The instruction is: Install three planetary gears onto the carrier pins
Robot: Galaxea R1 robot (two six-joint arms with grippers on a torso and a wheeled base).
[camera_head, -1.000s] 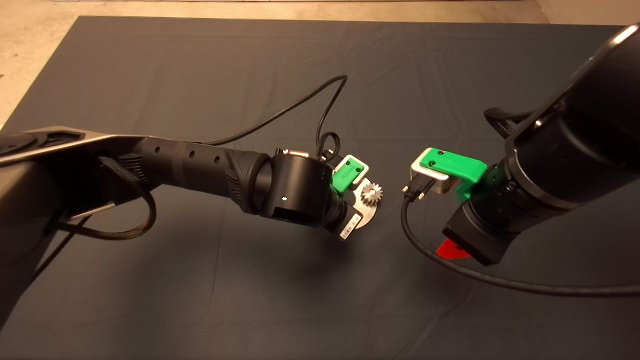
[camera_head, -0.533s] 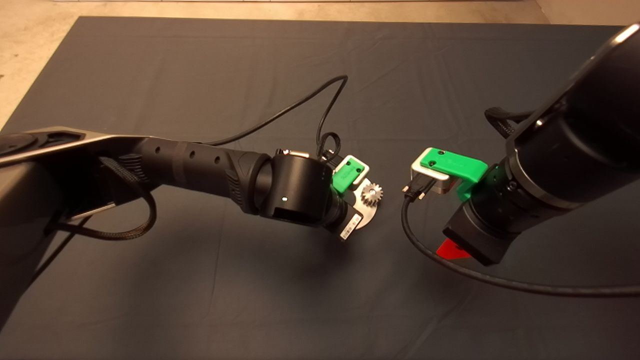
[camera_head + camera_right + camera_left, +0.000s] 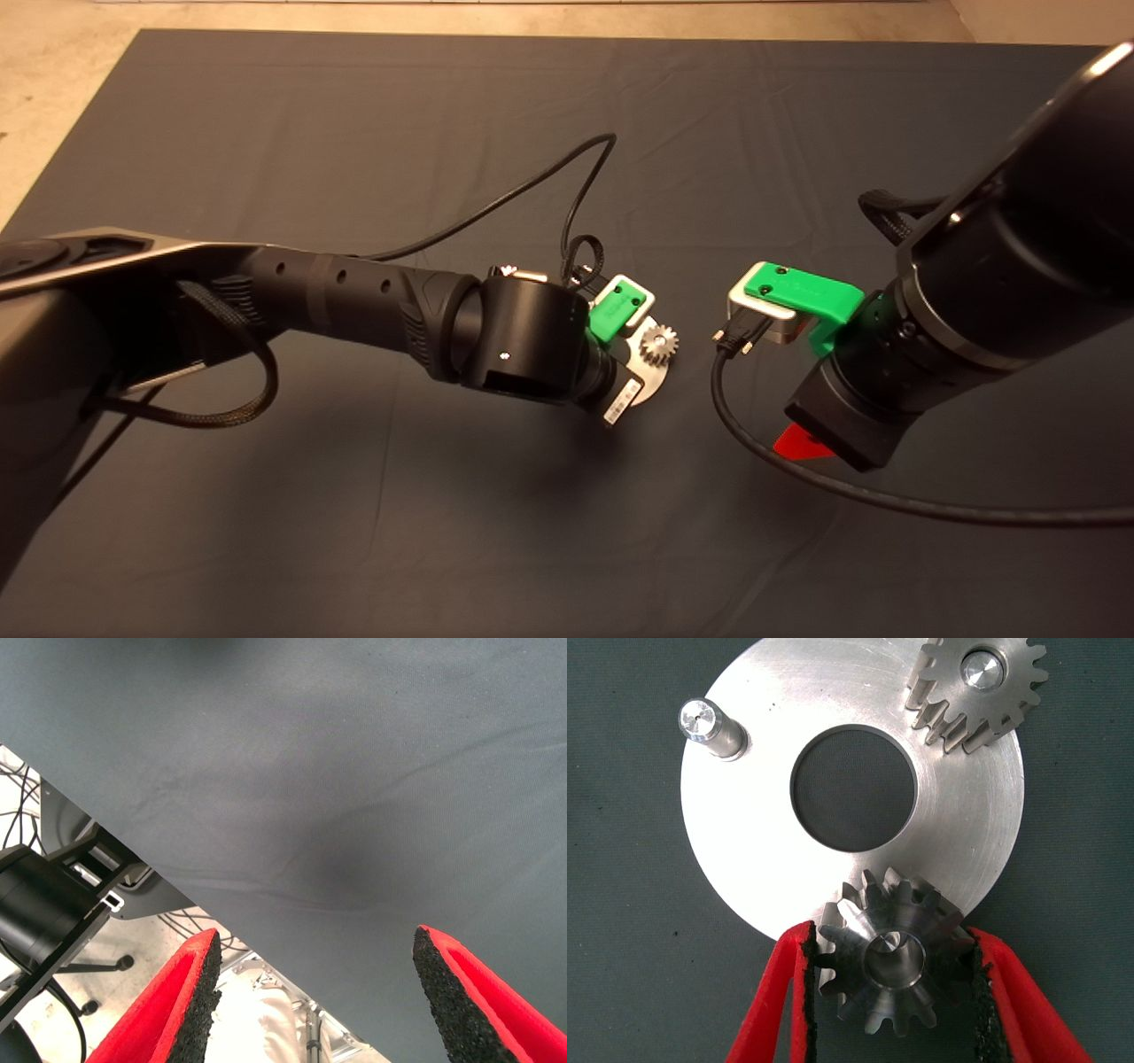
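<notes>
The left wrist view shows the round silver disc [image 3: 744, 842] with its three carrier pins. One pin [image 3: 700, 720] stands bare. A planetary gear [image 3: 976, 687] sits seated on a second pin. Another planetary gear [image 3: 890, 966] sits over the third pin, whose tip shows in the bore, and my left gripper [image 3: 890, 939] is shut on this gear's teeth. In the head view the left wrist [image 3: 532, 341] covers most of the disc [image 3: 653, 379], with only the seated gear [image 3: 658, 342] showing. My right gripper [image 3: 316, 941] hangs open over bare mat to the disc's right.
A black cable [image 3: 532, 190] loops over the mat behind the left wrist. Another cable [image 3: 797, 478] trails from the right wrist towards the front right. The mat's edge, with floor and equipment below, shows in the right wrist view [image 3: 80, 904].
The left forearm has shifted very slightly; the gears, the disc and the right arm stand as before.
</notes>
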